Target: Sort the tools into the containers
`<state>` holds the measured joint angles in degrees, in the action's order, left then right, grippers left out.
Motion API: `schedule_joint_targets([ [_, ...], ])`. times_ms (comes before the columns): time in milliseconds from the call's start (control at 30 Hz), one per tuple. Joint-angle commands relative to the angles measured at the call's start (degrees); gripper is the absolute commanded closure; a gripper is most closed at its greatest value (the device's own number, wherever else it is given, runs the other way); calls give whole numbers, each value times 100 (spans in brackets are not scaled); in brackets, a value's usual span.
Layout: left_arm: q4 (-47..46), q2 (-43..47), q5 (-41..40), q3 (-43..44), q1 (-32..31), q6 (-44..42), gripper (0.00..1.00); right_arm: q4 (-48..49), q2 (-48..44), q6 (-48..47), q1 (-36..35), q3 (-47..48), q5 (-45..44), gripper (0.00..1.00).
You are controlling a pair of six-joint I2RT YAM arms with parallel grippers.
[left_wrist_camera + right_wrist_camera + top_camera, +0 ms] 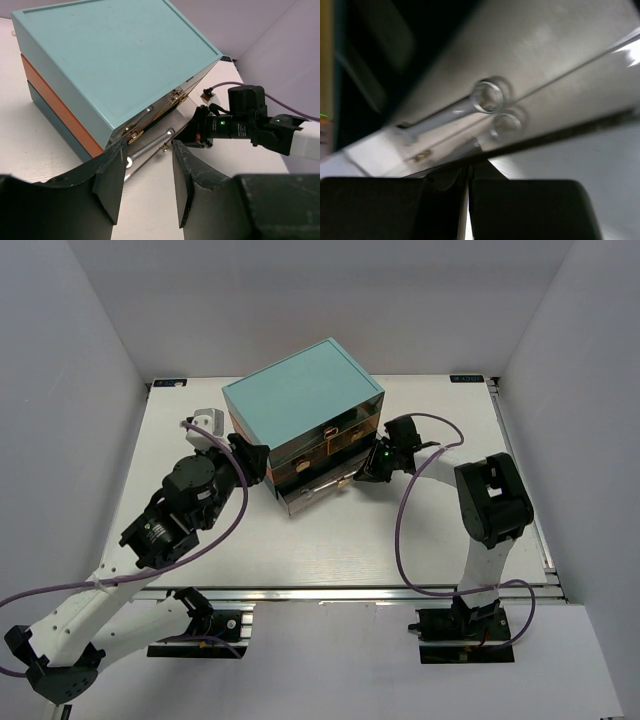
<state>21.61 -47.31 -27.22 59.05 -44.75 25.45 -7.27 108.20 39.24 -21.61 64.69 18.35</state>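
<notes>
The chest with a teal top [300, 390] stands mid-table. Its bottom clear drawer [312, 496] is pulled partly out, and the silver wrench [150, 147] lies inside it. The wrench also shows, blurred, in the right wrist view [455, 112]. My right gripper [358, 478] is shut, with its tips against the front of that drawer [530, 142]; it also shows in the left wrist view [192, 139]. My left gripper [147, 170] is open and empty, high beside the chest's left front corner [258, 462]. No screwdrivers are in view.
The upper drawers with brown fronts [335, 440] look closed. The chest's side shows orange and dark bands [50, 100]. White walls enclose the table [330, 550]. Purple cables [400, 530] loop from both arms.
</notes>
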Motion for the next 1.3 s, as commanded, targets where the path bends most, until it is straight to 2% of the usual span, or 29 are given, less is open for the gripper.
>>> schedule_joint_targets([
  [0, 326, 81, -20, 221, 2, 267, 48, 1130, -1, 1065, -46, 290, 292, 100],
  [467, 221, -217, 200, 239, 2, 461, 46, 2432, 948, 2597, -116, 677, 907, 100],
  [600, 151, -209, 200, 178, 1, 469, 46, 2449, 721, 2553, -37, 519, 951, 100],
  [667, 142, -191, 182, 169, -7, 478, 43, 2327, 545, 2099, 68, 300, 1092, 100],
  [733, 142, -165, 182, 169, 2, 478, 40, 1565, 229, 1266, 130, 299, 1074, 100],
  [767, 160, -156, 182, 160, -7, 478, 33, 1283, 132, -27, 156, 386, 1109, 82],
  [800, 168, -130, 191, 151, -7, 478, 28, 906, -8, -849, 157, 526, 1179, 74],
  [833, 177, -112, 208, 116, 1, 478, 24, -342, -45, -1649, 139, 728, 1067, 67],
  [867, 160, -60, 235, 90, -7, 487, 17, -876, -97, -2248, 78, 982, 735, 58],
  [900, 151, -24, 261, 46, 1, 478, 13, -1204, -306, -3055, 78, 958, 227, 55],
  [967, 46, 81, 340, -103, 2, 478, 2, -1662, -684, -3545, 156, 610, -338, 48],
  [1033, -16, 125, 410, -218, 2, 478, 2, -1664, -1396, -3915, 192, 274, -920, 40],
  [1067, -94, 152, 446, -331, 2, 469, 2, -1664, -1651, -4168, 209, 160, -999, 20],
  [1167, -244, 187, 559, -507, 2, 382, 2, -1332, -2626, -4232, 218, -262, -1316, 11],
  [1267, -358, 169, 665, -596, 2, 276, 2, -919, -3566, -3926, 227, -553, -1534, 11],
])
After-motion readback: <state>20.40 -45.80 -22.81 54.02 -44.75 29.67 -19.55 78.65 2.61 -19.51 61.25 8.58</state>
